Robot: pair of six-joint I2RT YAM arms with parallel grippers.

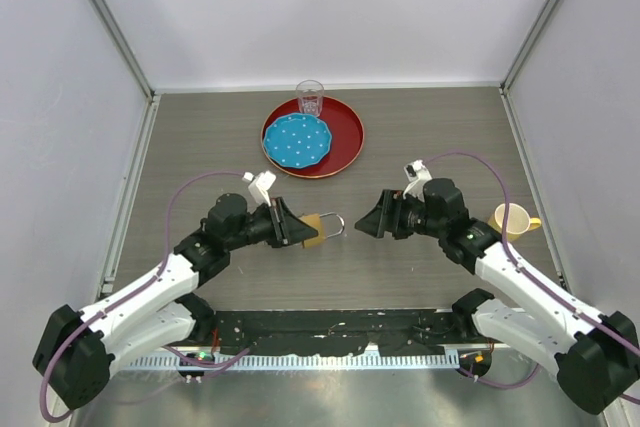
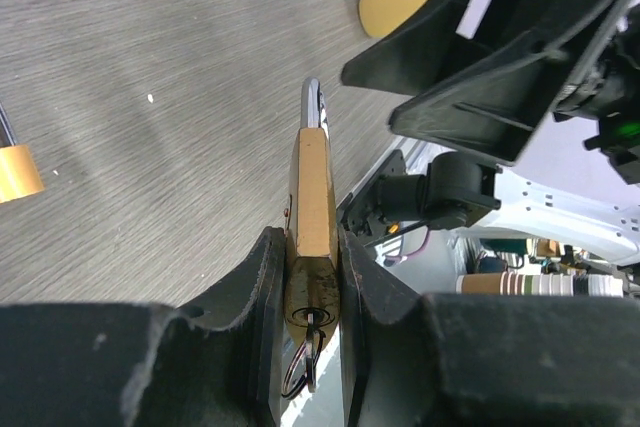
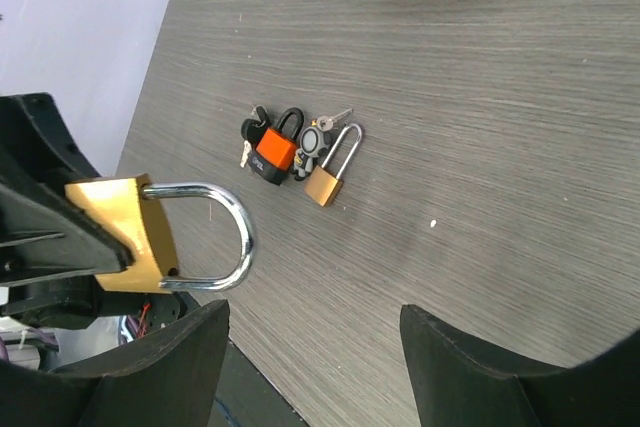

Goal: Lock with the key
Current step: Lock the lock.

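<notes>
Left gripper point(image 1: 298, 228): clamped on a brass padlock point(image 1: 316, 228) near the middle of the worktop point(image 1: 420, 277). The steel shackle point(image 1: 335, 224) points toward the right arm. In the left wrist view the fingers point(image 2: 262, 287) press the two flat faces of the lock body. A key point(image 2: 318, 325) sits in the keyhole at the near end, with a wire ring hanging from it. Can't tell whether the shackle is latched.

On the worktop beyond the held lock, seen from the right wrist: an orange padlock point(image 3: 271, 153) beside a small brass padlock point(image 3: 326, 183), with loose keys point(image 3: 322, 133) bunched between them. The orange body has print, too small to read.

Far centre: a red tray point(image 1: 345, 137) carries a blue plate point(image 1: 296, 141) with white dots, and a clear glass point(image 1: 310, 97) at its far edge.

Right gripper point(image 1: 372, 219): jaws spread wide, holding nothing, facing the shackle and just short of it.

Far right: a yellow mug point(image 1: 510, 218) stands beside the right arm.
</notes>
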